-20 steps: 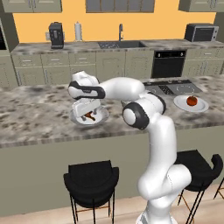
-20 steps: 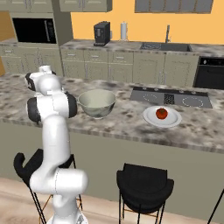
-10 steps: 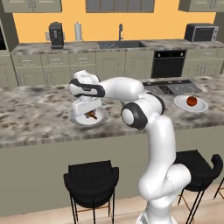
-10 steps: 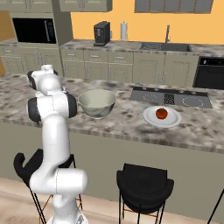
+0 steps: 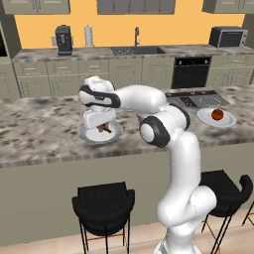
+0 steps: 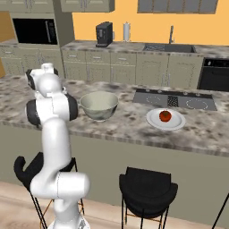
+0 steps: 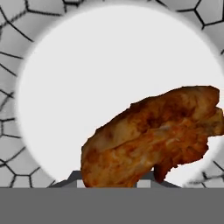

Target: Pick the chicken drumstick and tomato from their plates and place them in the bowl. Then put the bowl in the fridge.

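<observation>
The gripper (image 5: 102,125) is down low over the near plate (image 5: 87,136), wrist bent so it comes at the chicken drumstick (image 5: 104,128) from above, which makes sense for a lumpy piece lying flat on a shallow dish. From the hand camera the drumstick (image 7: 153,135) sprawls from about six o'clock out toward three, on the white centre of the plate (image 7: 83,74), its thick end right at the fingers. They look narrowed around it, but whether they truly have hold of it I cannot tell; the meat hides the tips. Over at three o'clock from the arm, the tomato (image 5: 217,114) waits alone on the second plate (image 5: 204,118), untouched. The bowl (image 6: 99,104) stands on the counter between the two plates, nothing visible inside it, handy for both drops.
</observation>
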{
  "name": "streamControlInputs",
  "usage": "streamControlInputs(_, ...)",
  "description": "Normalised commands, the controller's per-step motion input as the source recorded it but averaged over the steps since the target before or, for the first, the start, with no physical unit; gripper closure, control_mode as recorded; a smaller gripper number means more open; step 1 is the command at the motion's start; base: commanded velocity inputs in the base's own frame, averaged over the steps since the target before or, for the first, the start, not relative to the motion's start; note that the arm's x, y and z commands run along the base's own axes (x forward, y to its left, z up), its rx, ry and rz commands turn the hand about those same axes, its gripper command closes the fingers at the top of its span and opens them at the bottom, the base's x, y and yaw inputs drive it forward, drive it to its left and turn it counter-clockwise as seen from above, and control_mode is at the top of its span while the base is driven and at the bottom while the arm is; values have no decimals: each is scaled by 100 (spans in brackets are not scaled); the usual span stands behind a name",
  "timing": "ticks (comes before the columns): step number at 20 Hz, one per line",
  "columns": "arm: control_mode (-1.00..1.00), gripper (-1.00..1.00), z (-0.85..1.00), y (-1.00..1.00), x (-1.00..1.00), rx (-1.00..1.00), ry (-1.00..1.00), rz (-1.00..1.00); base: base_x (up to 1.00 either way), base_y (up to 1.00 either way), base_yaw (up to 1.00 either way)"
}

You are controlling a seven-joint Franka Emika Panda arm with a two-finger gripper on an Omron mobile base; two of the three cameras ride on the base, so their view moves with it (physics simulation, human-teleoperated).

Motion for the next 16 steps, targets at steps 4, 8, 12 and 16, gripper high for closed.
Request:
streamControlInputs(4,-100,100,52,-14,-38,1,-15,18,0,0,0)
streamControlInputs(8,-100,100,36,-39,-48,8,-21,26,0,0,0)
streamControlInputs(12,-100,100,25,-48,-53,14,-21,29,0,0,0)
streamControlInputs(16,-100,100,38,-47,-45,20,-10,25,0,0,0)
